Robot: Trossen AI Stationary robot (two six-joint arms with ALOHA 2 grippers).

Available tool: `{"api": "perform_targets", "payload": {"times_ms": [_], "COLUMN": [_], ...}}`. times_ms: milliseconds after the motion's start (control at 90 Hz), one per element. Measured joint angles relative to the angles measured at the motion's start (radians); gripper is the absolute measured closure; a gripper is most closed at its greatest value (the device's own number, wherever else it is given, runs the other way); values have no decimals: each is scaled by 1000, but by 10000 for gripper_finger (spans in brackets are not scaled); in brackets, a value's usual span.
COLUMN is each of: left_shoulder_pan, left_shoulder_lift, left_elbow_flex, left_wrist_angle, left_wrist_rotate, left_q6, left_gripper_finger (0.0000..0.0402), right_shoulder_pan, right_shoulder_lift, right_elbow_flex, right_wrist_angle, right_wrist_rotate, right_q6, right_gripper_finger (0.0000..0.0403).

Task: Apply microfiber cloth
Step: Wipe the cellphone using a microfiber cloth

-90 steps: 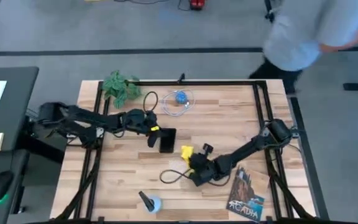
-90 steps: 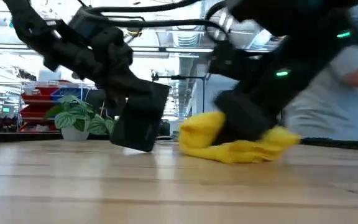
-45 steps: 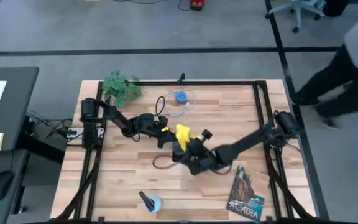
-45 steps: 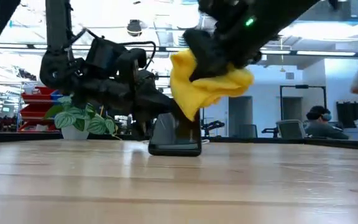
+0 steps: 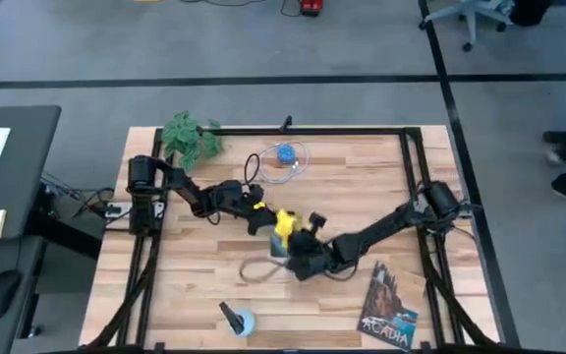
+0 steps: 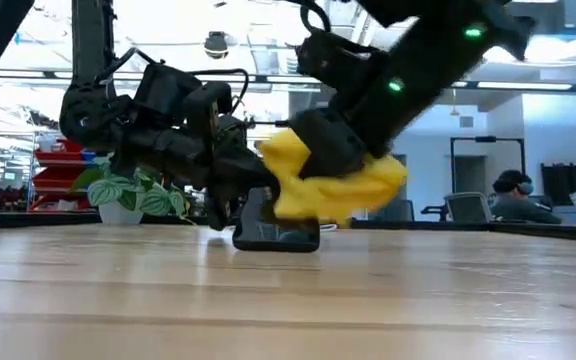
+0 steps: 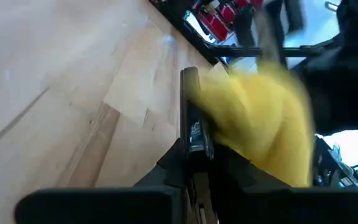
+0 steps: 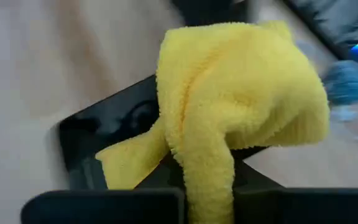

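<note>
Down comes the right pincer (image 6: 318,165), clamped on the microfiber cloth (image 6: 333,180), wiping the smartphone (image 6: 273,225) braced by the clamped left pincer (image 5: 254,212).

Bunched bright yellow microfiber cloth (image 8: 229,93) drapes, seemingly touching, over the black phone (image 8: 104,143).

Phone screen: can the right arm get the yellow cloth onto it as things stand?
Probably yes. The right gripper holds the microfiber cloth directly against the phone, which the left gripper props up on the table; nothing lies between cloth and screen.
</note>
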Motion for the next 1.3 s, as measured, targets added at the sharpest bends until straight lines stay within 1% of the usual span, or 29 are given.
{"api": "perform_targets", "payload": {"times_ms": [122, 200, 278, 411, 633, 711, 789, 856, 1033, 1156, 1256, 1300], "left_shoulder_pan": [0, 0, -1, -8, -31, -36, -40, -42, -42, -43, -45, -47], "left_shoulder_lift": [-1, -2, -2, -2, -3, -2, -2, -1, -1, -1, -1, -1], "left_elbow_flex": [0, 1, 1, 1, 2, 2, 2, 1, 0, 0, 0, 1], "left_wrist_angle": [16, 32, 41, 43, 38, 36, 36, 35, 34, 38, 39, 40], "left_wrist_rotate": [-18, -22, -23, -37, -37, -37, -38, -35, -17, -15, -15, -16], "left_q6": [8, 10, 8, 0, -1, -4, -2, -4, -7, -4, -4, -4], "left_gripper_finger": [382, 382, 382, 381, 381, 380, 380, 380, 379, 379, 379, 379], "right_shoulder_pan": [26, 37, 36, 13, -14, -20, -23, -23, -9, 0, -3, -3], "right_shoulder_lift": [59, 96, 131, 150, 138, 138, 141, 143, 142, 143, 143, 143], "right_elbow_flex": [47, 88, 140, 225, 293, 302, 303, 304, 307, 305, 306, 307], "right_wrist_angle": [2, -5, -28, -153, -301, -322, -325, -326, -336, -342, -356, -374], "right_wrist_rotate": [-49, -112, -127, -56, 116, 144, 146, 125, -3, -68, -135, -143], "right_q6": [-6, -48, -98, -118, -115, -91, -50, -42, -47, -94, -123, -124], "right_gripper_finger": [394, 395, 395, 395, 395, 395, 395, 395, 393, 384, 390, 393]}}
